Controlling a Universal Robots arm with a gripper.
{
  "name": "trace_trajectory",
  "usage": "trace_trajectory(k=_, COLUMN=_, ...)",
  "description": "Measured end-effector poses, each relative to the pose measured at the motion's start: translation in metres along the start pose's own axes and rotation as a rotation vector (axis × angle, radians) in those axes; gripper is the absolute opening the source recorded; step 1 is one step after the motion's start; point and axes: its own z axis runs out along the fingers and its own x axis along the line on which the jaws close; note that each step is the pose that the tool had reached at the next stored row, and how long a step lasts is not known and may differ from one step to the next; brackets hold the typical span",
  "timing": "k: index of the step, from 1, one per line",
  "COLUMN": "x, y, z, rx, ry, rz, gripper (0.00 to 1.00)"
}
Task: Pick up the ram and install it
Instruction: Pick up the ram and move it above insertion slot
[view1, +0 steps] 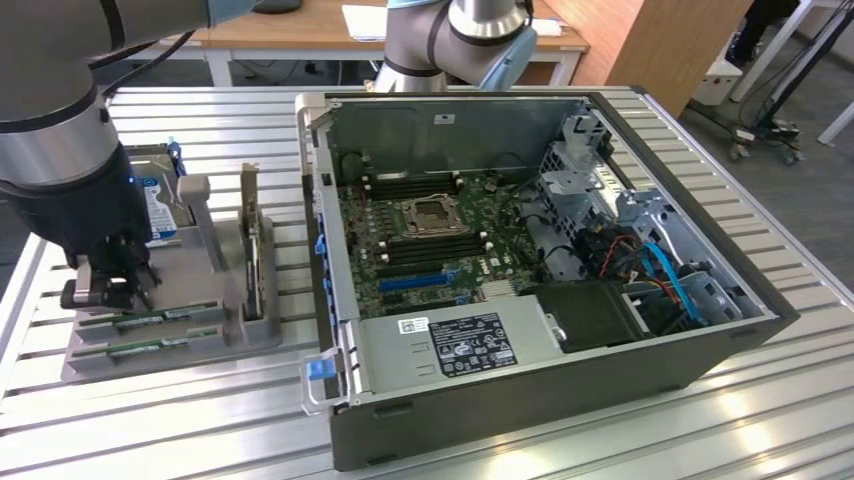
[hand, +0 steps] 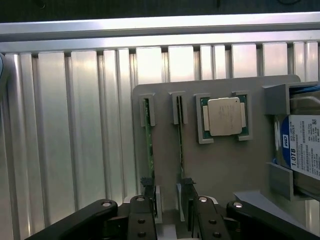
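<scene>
A: Step?
B: Pick-up, no grip yet. Gripper (hand: 167, 189) jaws apart, empty, over the near end of the ram (hand: 179, 145), which stands edge-up in the grey holder (hand: 220, 165).
A: Needs?
B: Likely centring on that stick. The open case (view1: 534, 372) is at the exterior view's right.

ram (hand: 179, 135) in holder (hand: 220, 165) slot, holder on table (view1: 160, 420), computer case (view1: 534, 395) at exterior view's right

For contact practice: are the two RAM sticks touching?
Apart. The wrist view shows bare grey holder between the CPU-side RAM stick and the outer RAM stick.
</scene>
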Motion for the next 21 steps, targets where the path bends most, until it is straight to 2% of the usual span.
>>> trace_trajectory(k=3, x=0.0000, y=0.0000, z=0.0032, rx=-0.0005, ry=0.0002, rz=-0.008, gripper=0.36)
trace_trajectory(k=7, x=0.0001, y=-0.0001, z=0.0048, rx=-0.0063, ry=0.0026, rz=-0.026, gripper=0.36)
trace_trajectory(k=21, x=0.0068, y=-0.0006, z=0.0053, rx=-0.0061, ry=0.0022, rz=-0.027, gripper=0.36)
